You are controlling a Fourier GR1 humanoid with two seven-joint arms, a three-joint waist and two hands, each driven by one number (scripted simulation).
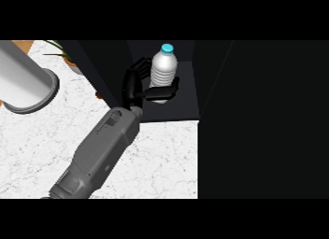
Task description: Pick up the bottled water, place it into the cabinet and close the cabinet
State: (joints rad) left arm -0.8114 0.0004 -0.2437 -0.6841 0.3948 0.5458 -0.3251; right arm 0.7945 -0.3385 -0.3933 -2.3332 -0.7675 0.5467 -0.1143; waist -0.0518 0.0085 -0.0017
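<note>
Head view is showing 1 grey forearm coming up from the lower edge across the white marble worktop [164,158] and reaching into the dark cabinet [188,100]. Which arm it is I am only judging: it is entering left of centre, so I am taking it for the left hand [136,86]. Its fingers and thumb are curling round the lower half of the bottled water [164,67], which is standing upright with its blue cap on top, inside the cabinet opening near the worktop's far edge. Whether the bottle's base is already resting on the cabinet floor is hidden by the thumb. The right hand is not showing anywhere.

I am reading the step as setting the bottle down. Doing it well is meaning keeping the bottle vertical, lowering until the base is sitting flat, then uncurling the fingers and drawing the hand straight back along the forearm's line, so nothing is brushing the bottle over.

Room is tight: a dark cabinet wall is standing just left of the hand, and a large dark panel [264,121], probably the open door, is filling the right side. A thick grey cylinder [22,79] and a potted plant [67,58] are sitting near the worktop's far left corner, well apart from the withdrawal path.
</note>
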